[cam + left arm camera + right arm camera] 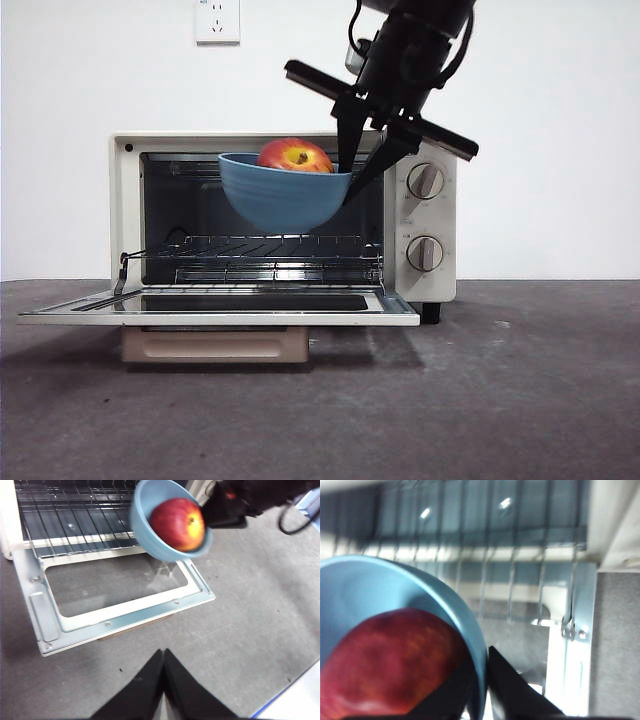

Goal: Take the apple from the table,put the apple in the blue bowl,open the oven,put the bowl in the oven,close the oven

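A bare test room or lab, not a lived-in kitchen: behind the right gripper (362, 165) stand a blank white wall (560, 120) and one socket (217, 20), with the toaster oven (425, 215) alone on a scuffed grey table (500, 400).

My right gripper (358, 170) pinches the blue bowl's (283, 196) rim, holding it mid-frame above the wire rack, before the open cream oven (432, 215). The red-yellow apple (295, 156) sits inside. The door lies flat over the grey bench (520, 400).

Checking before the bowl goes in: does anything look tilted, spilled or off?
Nothing spilled or damaged. The blue bowl hangs slightly tilted from the right gripper pinching its rim, the apple inside, above the oven rack, door open.
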Controlling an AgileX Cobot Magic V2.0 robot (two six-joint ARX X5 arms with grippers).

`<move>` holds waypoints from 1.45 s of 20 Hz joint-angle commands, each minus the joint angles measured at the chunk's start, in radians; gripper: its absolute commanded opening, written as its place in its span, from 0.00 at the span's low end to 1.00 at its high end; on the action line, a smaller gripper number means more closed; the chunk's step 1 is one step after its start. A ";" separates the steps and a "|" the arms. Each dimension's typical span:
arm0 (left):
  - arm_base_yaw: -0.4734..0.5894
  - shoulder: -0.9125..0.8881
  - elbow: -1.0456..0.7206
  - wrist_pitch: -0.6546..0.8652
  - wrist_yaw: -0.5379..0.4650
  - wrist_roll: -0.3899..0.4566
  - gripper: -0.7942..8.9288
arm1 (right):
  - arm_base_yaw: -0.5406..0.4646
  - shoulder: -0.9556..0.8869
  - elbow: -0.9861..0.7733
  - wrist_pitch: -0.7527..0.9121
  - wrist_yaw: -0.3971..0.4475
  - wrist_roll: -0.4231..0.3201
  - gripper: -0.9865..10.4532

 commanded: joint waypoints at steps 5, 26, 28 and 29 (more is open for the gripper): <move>-0.039 0.004 0.005 0.007 0.003 0.016 0.09 | 0.010 0.055 0.037 0.083 0.051 0.225 0.09; -0.068 0.004 0.005 -0.014 0.003 0.017 0.09 | -0.003 0.117 0.037 0.166 0.203 0.339 0.09; -0.068 0.004 0.006 -0.015 0.003 0.018 0.09 | 0.003 0.118 0.037 0.184 0.214 0.338 0.10; -0.068 0.004 0.005 -0.014 0.003 0.019 0.09 | 0.005 0.118 0.037 0.195 0.219 0.338 0.13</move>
